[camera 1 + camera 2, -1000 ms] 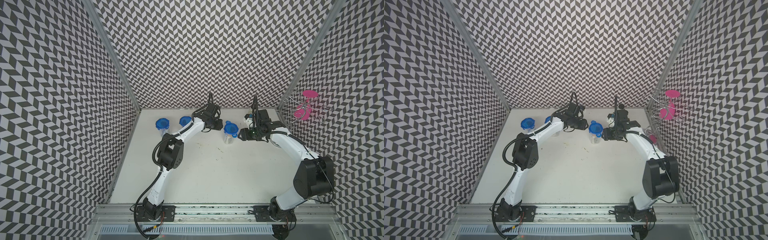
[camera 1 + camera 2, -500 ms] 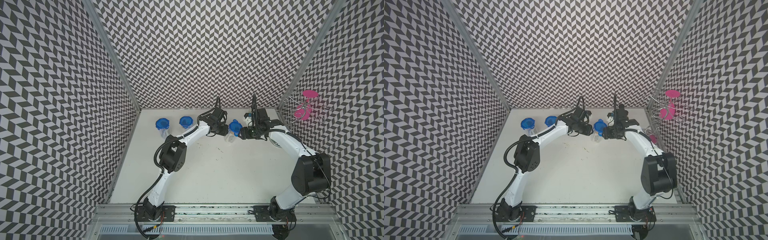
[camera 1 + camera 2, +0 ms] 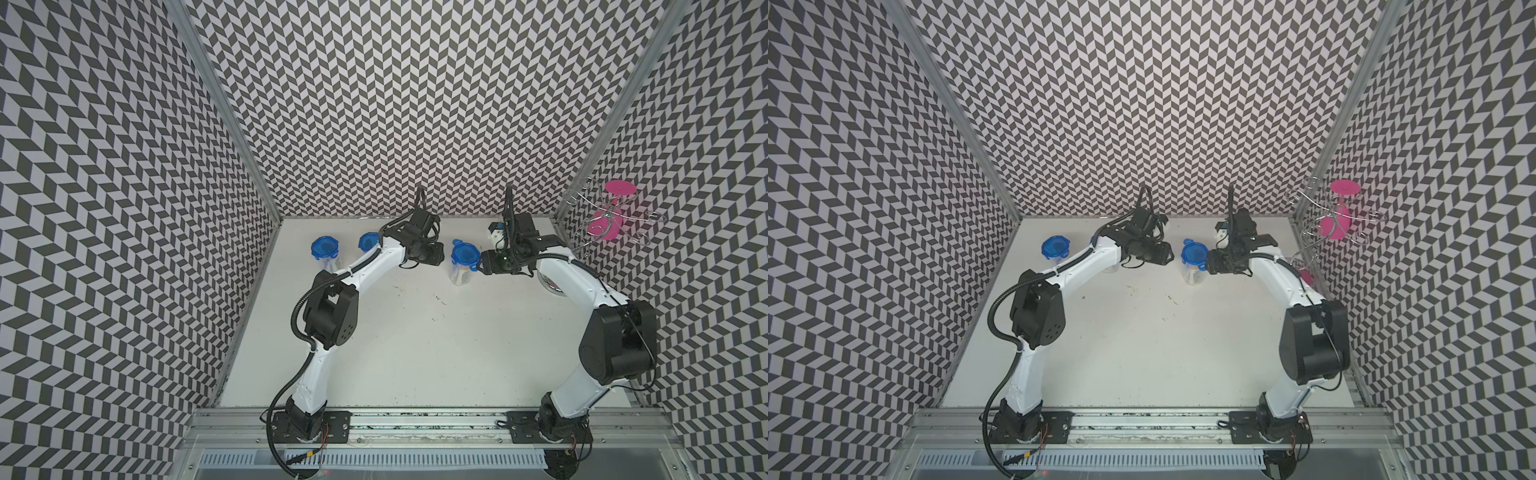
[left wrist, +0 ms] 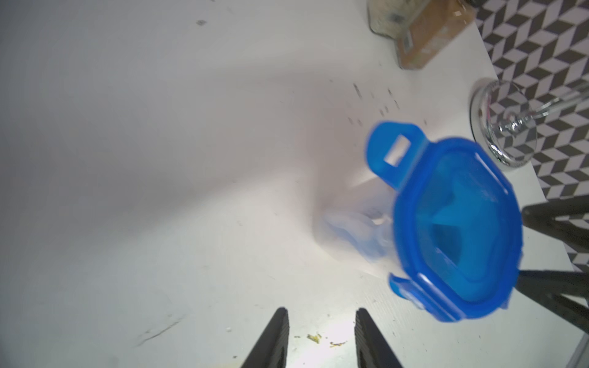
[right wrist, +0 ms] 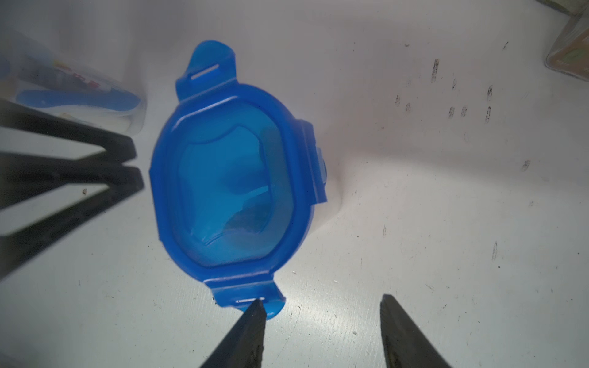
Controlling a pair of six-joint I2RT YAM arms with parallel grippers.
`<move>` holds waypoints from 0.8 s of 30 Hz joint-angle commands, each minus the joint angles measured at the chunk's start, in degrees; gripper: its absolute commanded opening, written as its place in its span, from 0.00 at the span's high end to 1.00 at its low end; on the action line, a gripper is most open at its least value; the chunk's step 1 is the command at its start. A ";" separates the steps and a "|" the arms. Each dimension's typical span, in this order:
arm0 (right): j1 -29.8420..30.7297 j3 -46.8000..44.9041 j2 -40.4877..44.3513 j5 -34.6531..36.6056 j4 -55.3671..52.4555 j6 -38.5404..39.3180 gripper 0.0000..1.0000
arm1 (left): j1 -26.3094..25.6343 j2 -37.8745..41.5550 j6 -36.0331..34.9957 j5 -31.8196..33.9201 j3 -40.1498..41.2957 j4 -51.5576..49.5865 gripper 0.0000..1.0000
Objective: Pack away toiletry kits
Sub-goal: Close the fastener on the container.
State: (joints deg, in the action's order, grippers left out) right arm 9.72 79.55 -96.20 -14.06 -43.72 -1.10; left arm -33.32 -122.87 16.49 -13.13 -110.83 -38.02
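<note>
Take the clear plastic cup with the blue four-tab lid (image 3: 464, 254), upright between your arms, as the marker. Well to its left, the first blue-lidded clear cup (image 3: 324, 249) and the second blue-lidded clear cup (image 3: 368, 240) have not shifted in the last second. Your left arm again covers part of the second.

Your left gripper (image 4: 322, 310) was already beside the marker a second ago and reached it half a second ago. It now sits just left of it, fingers a little apart with nothing between them.

The marker has been nudged slightly right on the white table (image 3: 415, 340). Its far lid tab (image 5: 207, 68) and near lid tab (image 5: 247, 294) stick out unlatched, and its contents are too blurred to name.

Just right of it, your right gripper (image 5: 322, 300) has crept in, fingers apart and empty, one fingertip at the near lid tab. I judge you are about to latch this last cup.
</note>
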 commanded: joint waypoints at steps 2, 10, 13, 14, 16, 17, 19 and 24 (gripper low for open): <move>-1.49 -0.63 1.20 0.27 1.51 0.43 0.44 | 2.37 -1.16 0.59 -0.25 -6.70 -0.76 0.62; -4.85 -1.02 -1.66 -1.31 3.85 -0.38 0.45 | 1.71 -13.35 2.09 -2.34 -21.32 -2.55 0.62; -6.02 -0.47 -3.82 -4.21 5.54 -1.10 0.45 | 1.51 -14.26 2.45 -2.44 -21.11 -1.72 0.62; -6.03 -0.06 -4.57 -4.61 6.17 -1.27 0.45 | 1.56 -14.17 2.71 -2.51 -20.26 -1.28 0.62; -6.02 1.26 -6.73 -5.87 6.39 -1.30 0.45 | 1.69 -13.14 3.40 -3.37 -17.24 1.03 0.62; -6.05 2.26 -7.97 -6.52 6.72 -1.45 0.46 | 1.77 -12.44 3.69 -3.92 -15.32 2.69 0.62; -6.02 3.02 -9.45 -7.24 7.70 -1.77 0.46 | 1.60 -11.50 4.28 -5.39 -12.41 5.78 0.62; -6.03 4.06 -12.20 -8.72 10.17 -3.16 0.46 | 1.33 -10.49 5.84 -10.61 -7.30 12.43 0.62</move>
State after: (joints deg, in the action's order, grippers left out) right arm 3.62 81.93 -108.05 -20.51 -37.98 -3.09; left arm -31.83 -136.70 20.91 -19.49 -119.70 -32.03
